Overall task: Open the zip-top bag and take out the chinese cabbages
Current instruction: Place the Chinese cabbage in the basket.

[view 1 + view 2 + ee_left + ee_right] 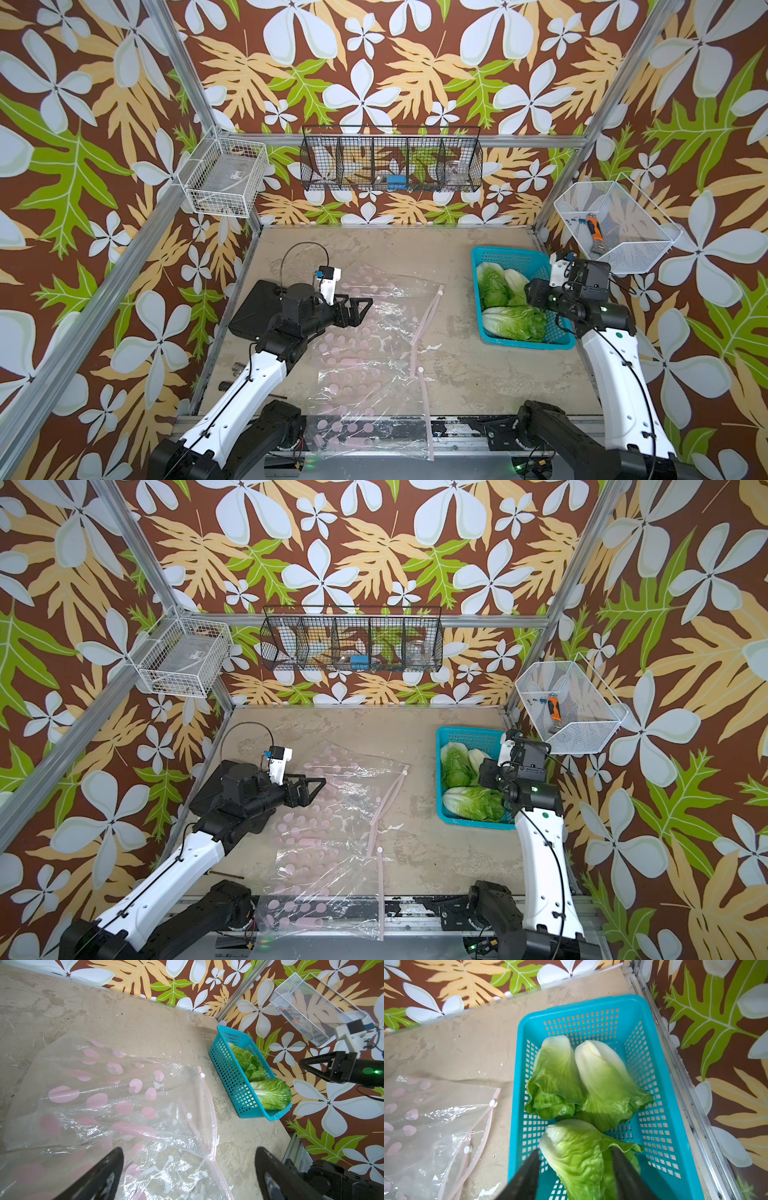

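Note:
Three chinese cabbages lie in the blue basket (498, 251) at the right: two side by side (556, 1076) (604, 1084) and one nearest me (577, 1157). My right gripper (575, 1151) hangs over that nearest cabbage, its jaws apart on either side of it and a gap showing at one finger. The clear zip-top bag (365, 353) with pink dots lies flat and empty in the middle of the table, its pink zip edge (419, 332) parted. My left gripper (189, 1150) hovers wide open over the bag, holding nothing.
The bag's near end hangs over the table's front edge. On the walls hang a white wire basket (224, 178) at the left, a black wire rack (390, 160) at the back, and a white mesh basket (615, 224) with an orange-handled tool just above my right arm.

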`<action>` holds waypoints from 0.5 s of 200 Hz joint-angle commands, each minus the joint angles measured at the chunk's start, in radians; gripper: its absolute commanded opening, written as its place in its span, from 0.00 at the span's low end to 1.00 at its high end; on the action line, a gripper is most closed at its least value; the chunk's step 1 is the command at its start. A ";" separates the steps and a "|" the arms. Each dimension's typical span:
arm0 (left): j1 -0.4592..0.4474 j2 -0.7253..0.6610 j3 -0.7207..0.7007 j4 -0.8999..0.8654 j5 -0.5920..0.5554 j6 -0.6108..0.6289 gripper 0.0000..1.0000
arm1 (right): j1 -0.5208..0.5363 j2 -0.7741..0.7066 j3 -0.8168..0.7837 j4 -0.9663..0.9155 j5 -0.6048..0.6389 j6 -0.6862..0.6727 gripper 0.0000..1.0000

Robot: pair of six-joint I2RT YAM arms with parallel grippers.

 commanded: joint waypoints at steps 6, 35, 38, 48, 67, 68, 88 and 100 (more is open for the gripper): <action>0.000 0.014 0.007 0.017 0.002 -0.001 1.00 | 0.001 -0.030 -0.106 0.100 -0.124 0.070 0.17; 0.000 0.022 0.006 0.012 -0.002 -0.003 1.00 | 0.001 0.019 -0.207 0.156 -0.066 0.085 0.07; 0.000 0.022 0.005 0.012 -0.002 -0.004 1.00 | 0.001 0.029 -0.213 0.158 -0.051 0.084 0.06; 0.000 0.022 0.002 0.011 -0.003 -0.007 1.00 | -0.001 0.063 -0.231 0.176 0.022 0.085 0.03; 0.000 0.028 0.006 0.003 -0.007 -0.008 1.00 | -0.014 0.102 -0.286 0.241 0.102 0.115 0.00; -0.001 0.028 0.007 0.001 -0.008 -0.008 1.00 | -0.015 0.103 -0.290 0.244 0.101 0.117 0.00; 0.000 0.021 0.003 -0.010 -0.014 -0.005 1.00 | -0.056 0.094 -0.357 0.311 0.113 0.153 0.00; 0.000 0.013 -0.005 -0.012 -0.020 -0.007 1.00 | -0.083 0.096 -0.393 0.351 0.114 0.169 0.00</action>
